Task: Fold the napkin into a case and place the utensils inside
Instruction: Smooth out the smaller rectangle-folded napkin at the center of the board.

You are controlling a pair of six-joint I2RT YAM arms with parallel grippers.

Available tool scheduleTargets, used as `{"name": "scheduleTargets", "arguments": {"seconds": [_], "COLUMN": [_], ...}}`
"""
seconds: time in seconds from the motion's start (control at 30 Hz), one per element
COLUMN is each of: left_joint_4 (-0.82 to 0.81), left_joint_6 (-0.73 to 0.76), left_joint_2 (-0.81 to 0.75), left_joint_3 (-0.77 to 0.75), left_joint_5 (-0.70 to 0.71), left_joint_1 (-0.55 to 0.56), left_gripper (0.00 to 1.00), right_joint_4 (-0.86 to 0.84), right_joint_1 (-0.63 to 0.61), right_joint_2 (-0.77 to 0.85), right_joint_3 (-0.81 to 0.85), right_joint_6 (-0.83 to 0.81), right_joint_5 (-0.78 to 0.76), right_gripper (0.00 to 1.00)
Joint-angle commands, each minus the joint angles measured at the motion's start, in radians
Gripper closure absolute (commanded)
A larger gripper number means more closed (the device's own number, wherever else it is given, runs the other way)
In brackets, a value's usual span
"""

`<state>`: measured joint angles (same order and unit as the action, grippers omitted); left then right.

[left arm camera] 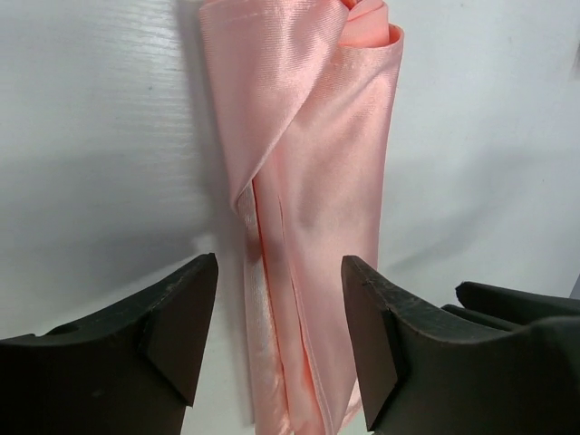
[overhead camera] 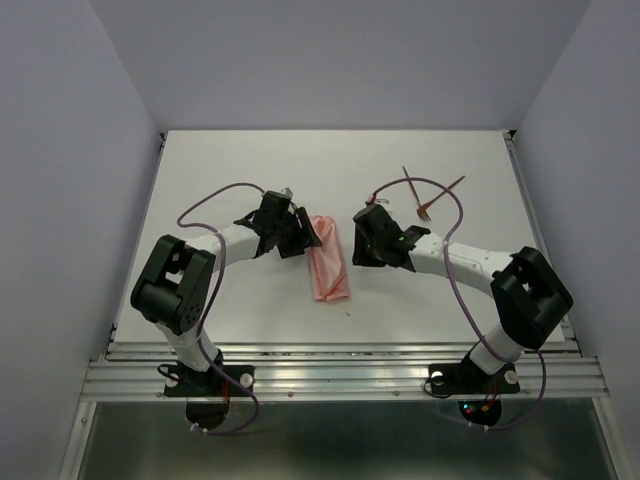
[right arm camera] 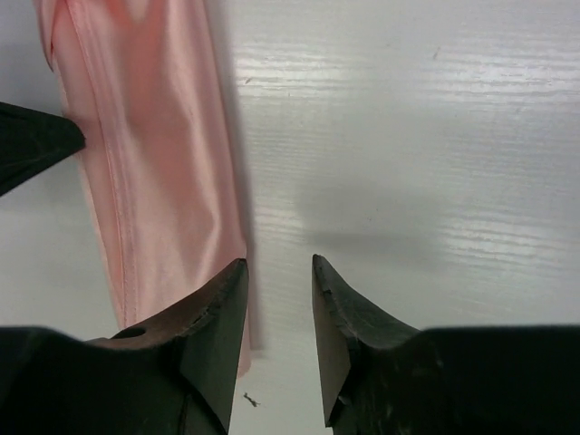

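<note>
I have the napkin (left arm camera: 308, 181) lying on the table (overhead camera: 230, 170) as a narrow folded packet, directly ahead of the left gripper (left arm camera: 279, 308) and running down between its jaws, which stand released and wide on either side of the cloth with nothing pinched. The right gripper (right arm camera: 279, 299) is also let go, its jaws parted over bare table, with the packet's edge just outside its left finger. I judge this cloth to be very light, limp and slick: the satin layers will likely slide over each other and the folds may relax if nudged. At the end far from the left gripper a loose rolled mouth shows, so I would pinch only the top layer there and pin the body flat with the other arm. The 2 utensils (overhead camera: 430, 195) lie crossed well beyond the right gripper; thin, stiff and flat to the table, best nipped mid-shaft
</note>
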<state>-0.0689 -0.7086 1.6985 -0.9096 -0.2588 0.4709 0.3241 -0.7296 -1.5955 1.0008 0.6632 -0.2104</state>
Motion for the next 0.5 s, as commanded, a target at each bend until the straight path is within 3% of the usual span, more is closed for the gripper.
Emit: {"name": "scheduleTargets", "arguments": {"seconds": [0.0, 0.17, 0.47], "left_joint_4": [0.067, 0.176, 0.310], "left_joint_6": [0.044, 0.069, 0.118], "left_joint_2": [-0.124, -0.253, -0.414], "left_joint_3": [0.015, 0.054, 0.071], "left_joint_5": [0.047, 0.089, 0.133], "left_joint_1": [-0.002, -0.052, -0.290], "left_gripper": [0.32, 0.32, 0.33], "right_joint_4": [0.027, 0.073, 0.185], "right_joint_1": [-0.048, -0.139, -0.257], "right_joint_2": [0.043, -0.044, -0.323], "right_joint_3": [0.047, 0.186, 0.499], "right_joint_6": [0.006, -0.017, -0.059], "right_joint_5": [-0.081, -0.150, -0.213], "right_gripper": [0.57, 0.41, 0.36]}}
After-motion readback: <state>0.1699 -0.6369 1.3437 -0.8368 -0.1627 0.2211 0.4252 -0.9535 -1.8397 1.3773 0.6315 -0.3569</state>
